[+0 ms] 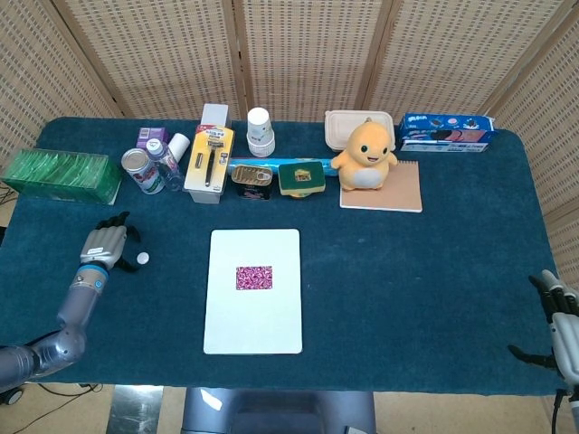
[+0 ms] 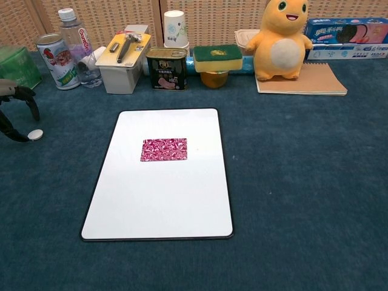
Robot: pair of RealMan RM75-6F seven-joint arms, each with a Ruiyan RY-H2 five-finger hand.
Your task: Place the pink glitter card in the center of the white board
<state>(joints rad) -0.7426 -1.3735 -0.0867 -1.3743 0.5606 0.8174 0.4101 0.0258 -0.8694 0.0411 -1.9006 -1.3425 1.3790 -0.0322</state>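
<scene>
Right now the pink glitter card (image 1: 254,278) lies flat on the white board (image 1: 271,325), close to its middle though a little toward the far end, its surface a speckled magenta and its shape a small rectangle. Neither hand touches it. The left hand (image 1: 106,245) rests on the blue cloth table (image 1: 434,271) well off to the left of the board, fingers spread and holding nothing, with a small white disc (image 1: 142,258) just beside its fingertips. The right hand (image 1: 563,318) sits at the table's near right corner, far from the card, also loose and empty as far as I can see. The board is a smooth, glossy sheet with rounded corners and a thin dark edge, lying on the felt-like cloth. Along the far side stand a plush yellow duck toy (image 1: 365,155) on a brown notebook (image 1: 398,192), a paper cup (image 1: 261,131), a tin can (image 1: 251,176) and a green box (image 1: 61,175).
</scene>
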